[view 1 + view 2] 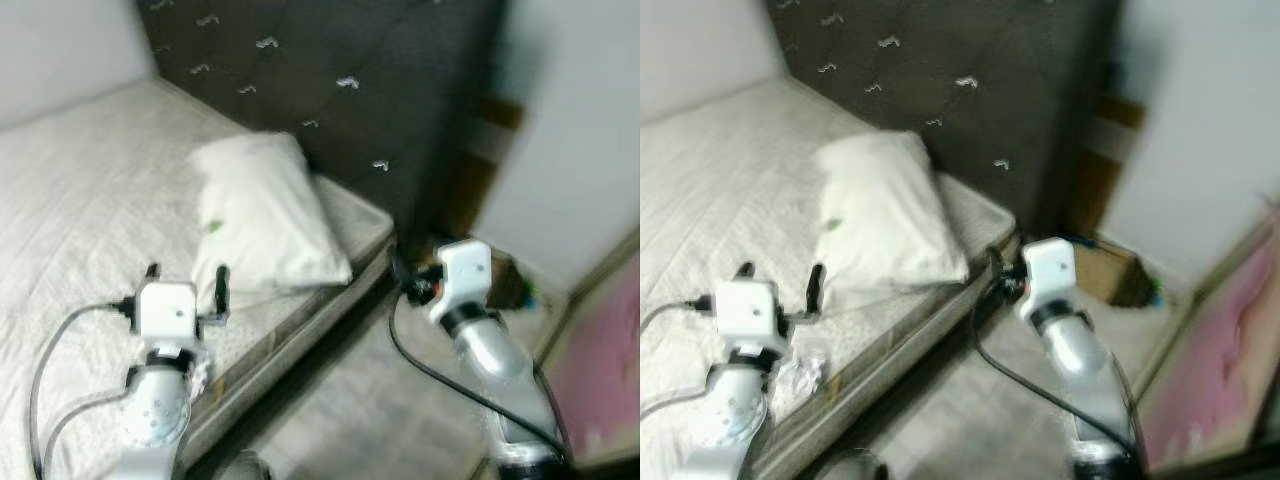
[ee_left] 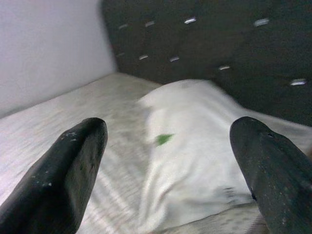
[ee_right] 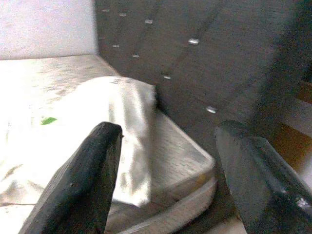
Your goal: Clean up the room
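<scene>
- Now the white pillow (image 1: 262, 215) lies on the bed (image 1: 80, 200), against the dark headboard (image 1: 340, 80).
- Left pincer (image 1: 186, 276) gapes at its seven o'clock.
- Right pincer (image 3: 170, 180) gapes beside the mattress corner.

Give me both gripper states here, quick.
Left gripper: open, empty, above the mattress near the pillow.
Right gripper: open, empty, beside the bed.

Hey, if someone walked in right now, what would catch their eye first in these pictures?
Probably the white pillow, lying on the bare mattress against the dark tufted headboard. Next, the left gripper, fingers open, held over the mattress edge just short of the pillow. The right gripper, also open, hangs over the floor beside the bed's corner.
</scene>
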Motion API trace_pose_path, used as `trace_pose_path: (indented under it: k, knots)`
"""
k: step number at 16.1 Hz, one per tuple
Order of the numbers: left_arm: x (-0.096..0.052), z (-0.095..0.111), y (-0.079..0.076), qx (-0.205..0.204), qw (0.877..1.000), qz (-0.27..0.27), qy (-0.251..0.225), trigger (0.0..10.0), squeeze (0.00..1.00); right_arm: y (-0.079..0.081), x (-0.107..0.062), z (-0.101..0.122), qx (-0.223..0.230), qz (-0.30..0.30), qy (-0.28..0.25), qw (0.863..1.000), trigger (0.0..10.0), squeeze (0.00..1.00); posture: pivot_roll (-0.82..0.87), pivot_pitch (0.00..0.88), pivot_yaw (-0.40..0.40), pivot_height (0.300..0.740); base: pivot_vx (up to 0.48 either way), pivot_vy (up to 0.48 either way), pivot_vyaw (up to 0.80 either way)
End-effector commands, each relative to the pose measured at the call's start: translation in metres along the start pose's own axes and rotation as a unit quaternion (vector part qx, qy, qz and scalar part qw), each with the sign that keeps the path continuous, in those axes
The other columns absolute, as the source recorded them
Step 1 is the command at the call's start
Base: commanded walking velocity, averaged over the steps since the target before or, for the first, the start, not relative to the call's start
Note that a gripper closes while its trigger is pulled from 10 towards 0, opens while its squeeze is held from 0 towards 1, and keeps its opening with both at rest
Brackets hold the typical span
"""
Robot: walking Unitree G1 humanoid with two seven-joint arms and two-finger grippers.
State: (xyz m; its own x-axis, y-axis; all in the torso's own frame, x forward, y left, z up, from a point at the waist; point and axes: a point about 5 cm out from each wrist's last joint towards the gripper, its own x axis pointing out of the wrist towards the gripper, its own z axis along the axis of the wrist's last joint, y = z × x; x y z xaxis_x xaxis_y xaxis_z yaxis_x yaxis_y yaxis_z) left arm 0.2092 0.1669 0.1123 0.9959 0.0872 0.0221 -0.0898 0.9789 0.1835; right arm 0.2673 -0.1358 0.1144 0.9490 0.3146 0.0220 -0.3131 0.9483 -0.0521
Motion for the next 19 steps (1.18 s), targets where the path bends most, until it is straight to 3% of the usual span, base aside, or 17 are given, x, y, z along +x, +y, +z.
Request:
trace_pose_path:
  k: [1, 15, 19]
  knots:
    - [0.0001, 0.0001, -0.0007, -0.004, 1.000, -0.003, 0.003, 10.0, 0.00, -0.0021, -0.0023, 0.0010, -0.003, -0.004, -0.002, 1.000, 10.0, 0.00, 0.02, 0.023, -0.045, 0.740, 0.000, 0.000, 0.79]
    - [0.0035, -0.0030, 0.0007, -0.037, 0.999, 0.003, 0.010, 10.0, 0.00, -0.0003, 0.0007, 0.0021, 0.010, 0.000, -0.011, 1.000, 10.0, 0.00, 0.03, 0.003, -0.051, 0.740, 0.000, 0.000, 0.78]
    - [0.0036, -0.0061, 0.0015, -0.036, 0.999, 0.000, 0.015, 10.0, 0.00, 0.0006, 0.0017, 0.0014, 0.020, 0.001, -0.012, 1.000, 10.0, 0.00, 0.03, 0.000, -0.051, 0.740, 0.227, 0.000, 0.13]
